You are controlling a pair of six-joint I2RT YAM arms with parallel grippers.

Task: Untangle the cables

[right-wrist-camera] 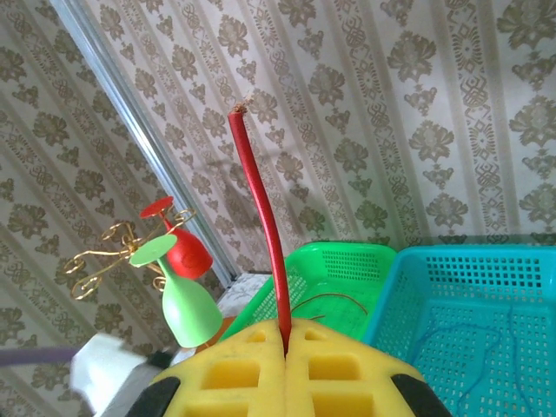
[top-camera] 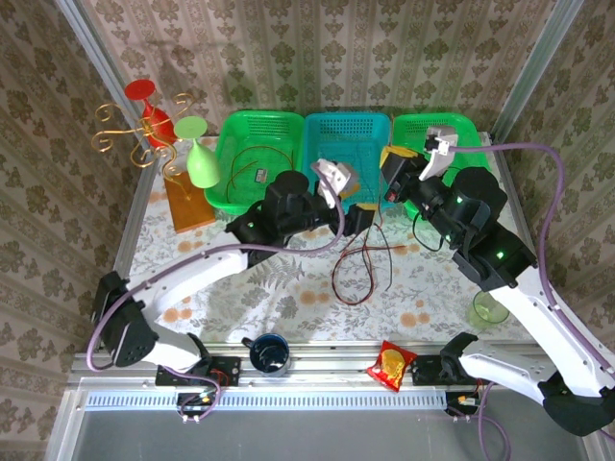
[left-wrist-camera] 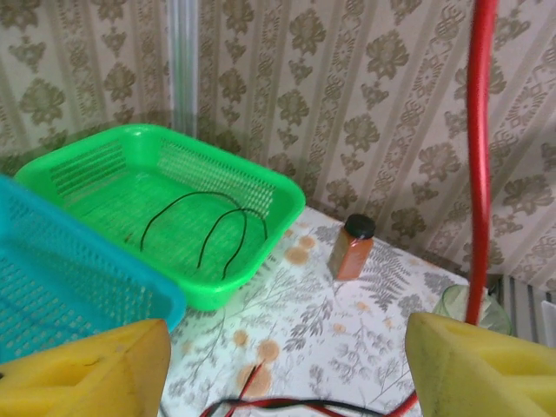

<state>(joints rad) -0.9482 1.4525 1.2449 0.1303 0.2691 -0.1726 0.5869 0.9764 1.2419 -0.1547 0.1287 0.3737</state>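
Right wrist view shows the right gripper [right-wrist-camera: 285,334] pinched shut on a red cable [right-wrist-camera: 261,226]. Drawing it free of the other cables [top-camera: 360,269], looped on the table [top-camera: 240,288], should go slowly, with the empty, wide-spread left gripper [left-wrist-camera: 287,356] closing on the loops to pin them. The red cable's cut end stands up from between the right gripper's yellow pads [right-wrist-camera: 347,365]. By the left gripper a red strand [left-wrist-camera: 478,156] rises beside one pad, not through the gap.
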